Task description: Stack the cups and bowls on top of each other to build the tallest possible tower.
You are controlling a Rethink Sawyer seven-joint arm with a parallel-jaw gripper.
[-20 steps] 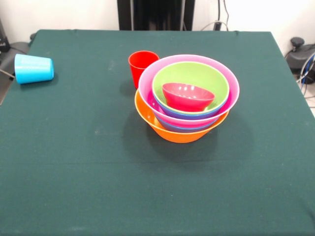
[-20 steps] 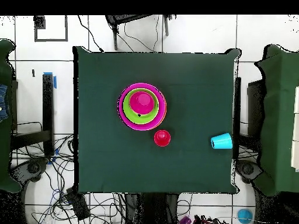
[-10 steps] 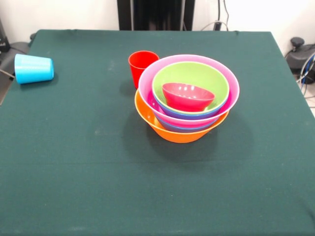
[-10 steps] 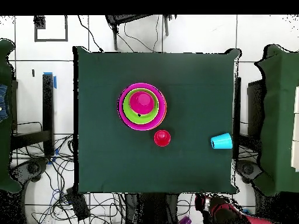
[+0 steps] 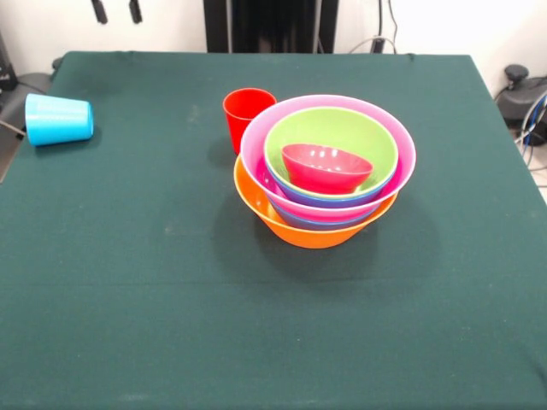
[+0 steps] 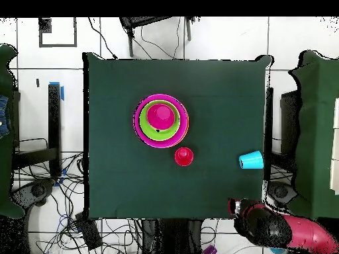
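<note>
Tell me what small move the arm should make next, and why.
Probably bring the gripper down over the blue cup. That cup lies on its side at the table's edge, apart from the tower, and the gripper's tips show nearest it, open and empty.

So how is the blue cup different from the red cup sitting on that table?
The light blue cup lies on its side near the table's edge, far from the tower. The red cup stands upright with its mouth up, right beside the tower's pink bowl. They differ in colour, one pale blue, one red. Both are small, tapered, handleless tumblers, and neither is stacked yet.
</note>
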